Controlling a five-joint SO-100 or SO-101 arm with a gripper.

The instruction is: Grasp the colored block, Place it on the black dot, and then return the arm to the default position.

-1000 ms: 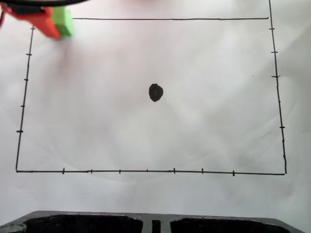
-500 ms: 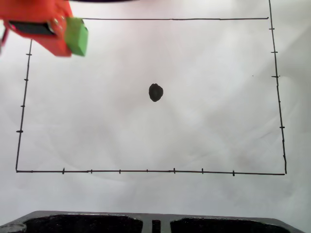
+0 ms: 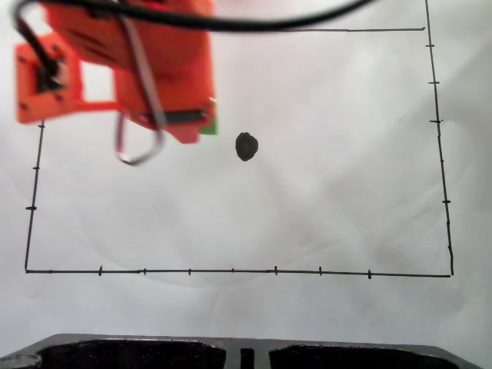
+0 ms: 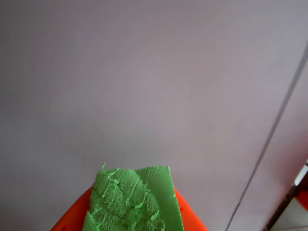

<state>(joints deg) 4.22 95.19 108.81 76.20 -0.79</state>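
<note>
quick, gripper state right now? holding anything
Gripper: shut on the green block, carried above the paper, just left of the black dot in the fixed view.

The fixed view looked straight down on the white paper (image 3: 307,200), the arm (image 3: 131,61) entering near eleven o'clock. The wrist view sat close, facing the same paper (image 4: 144,72) past the colored block (image 4: 132,202).
</note>
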